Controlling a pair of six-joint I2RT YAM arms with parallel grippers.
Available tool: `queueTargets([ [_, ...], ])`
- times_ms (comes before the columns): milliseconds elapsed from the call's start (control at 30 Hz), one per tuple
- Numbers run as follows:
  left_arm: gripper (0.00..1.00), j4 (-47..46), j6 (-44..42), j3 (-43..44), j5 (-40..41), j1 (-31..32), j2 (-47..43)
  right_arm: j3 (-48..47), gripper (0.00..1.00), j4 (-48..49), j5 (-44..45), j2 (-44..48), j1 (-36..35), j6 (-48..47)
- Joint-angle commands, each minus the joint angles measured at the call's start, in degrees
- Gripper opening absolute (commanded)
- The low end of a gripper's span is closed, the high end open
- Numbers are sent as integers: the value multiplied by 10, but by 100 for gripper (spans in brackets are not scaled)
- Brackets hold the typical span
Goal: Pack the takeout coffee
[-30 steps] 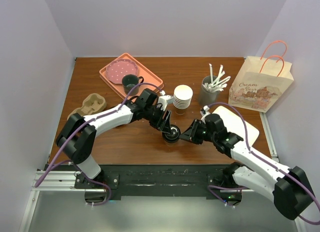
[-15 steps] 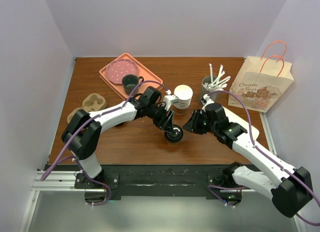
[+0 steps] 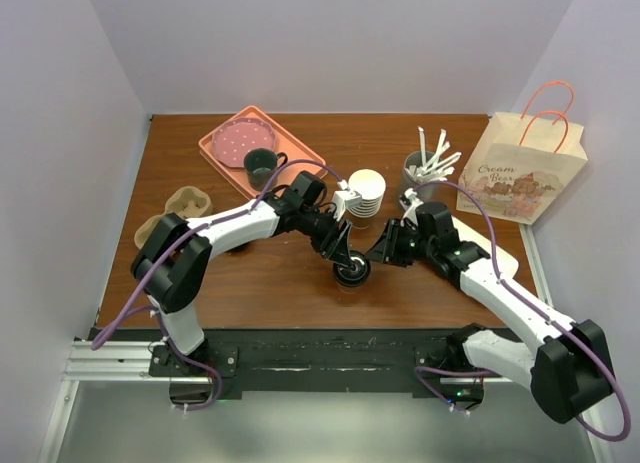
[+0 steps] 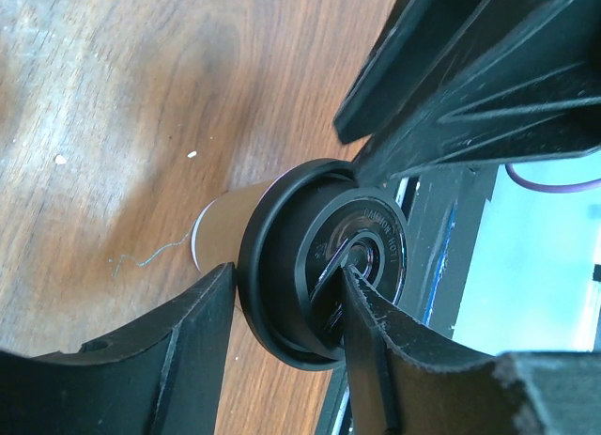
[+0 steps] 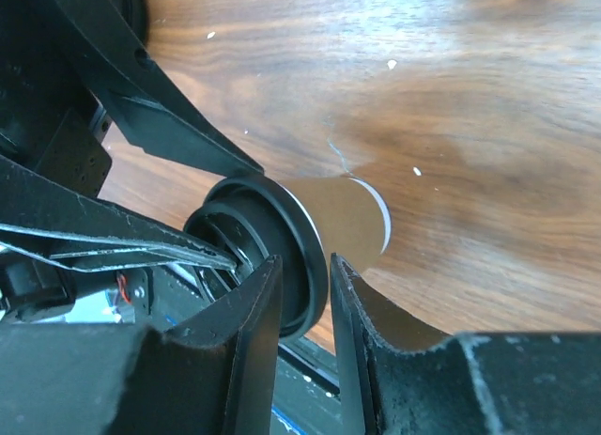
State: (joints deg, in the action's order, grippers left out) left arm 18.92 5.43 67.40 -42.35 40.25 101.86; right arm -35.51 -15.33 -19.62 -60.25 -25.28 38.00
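The takeout coffee (image 3: 351, 271), a kraft-brown cup with a black sip lid, stands near the table's front edge. My left gripper (image 3: 344, 260) is shut on its lid: in the left wrist view (image 4: 286, 275) one finger presses the lid's outer rim and the other sits in the lid's top recess (image 4: 362, 256). My right gripper (image 3: 374, 255) comes in from the right. In the right wrist view (image 5: 305, 266) its jaws stand close together with the lid's rim between them. The brown cup wall (image 5: 347, 219) shows beyond them.
A pulp cup carrier (image 3: 185, 205) lies at the left. A pink tray (image 3: 292, 148) holds a green mug (image 3: 262, 164). White cups (image 3: 366, 193), a grey straw holder (image 3: 418, 183) and a paper bag (image 3: 522, 168) stand behind. A white board (image 3: 503, 266) lies under my right arm.
My right wrist has risen and swung back from low beside the cup, its fingertips staying at the lid. The cup and my left gripper have shifted slightly right.
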Motion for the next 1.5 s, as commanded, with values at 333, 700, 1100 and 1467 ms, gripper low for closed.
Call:
queueTargets([
  [333,49,82,-52,-30,101,6,57,22,29,54,-22,-26,5,-23],
  [700,49,86,-67,-23,110,6,63,-28,32,-3,-3,-10,15,-22],
  [1100,48,88,-67,-22,111,6,65,16,32,45,-53,-20,22,-31],
  [1467,47,85,-64,-29,117,6,70,63,23,31,-18,-59,22,-32],
])
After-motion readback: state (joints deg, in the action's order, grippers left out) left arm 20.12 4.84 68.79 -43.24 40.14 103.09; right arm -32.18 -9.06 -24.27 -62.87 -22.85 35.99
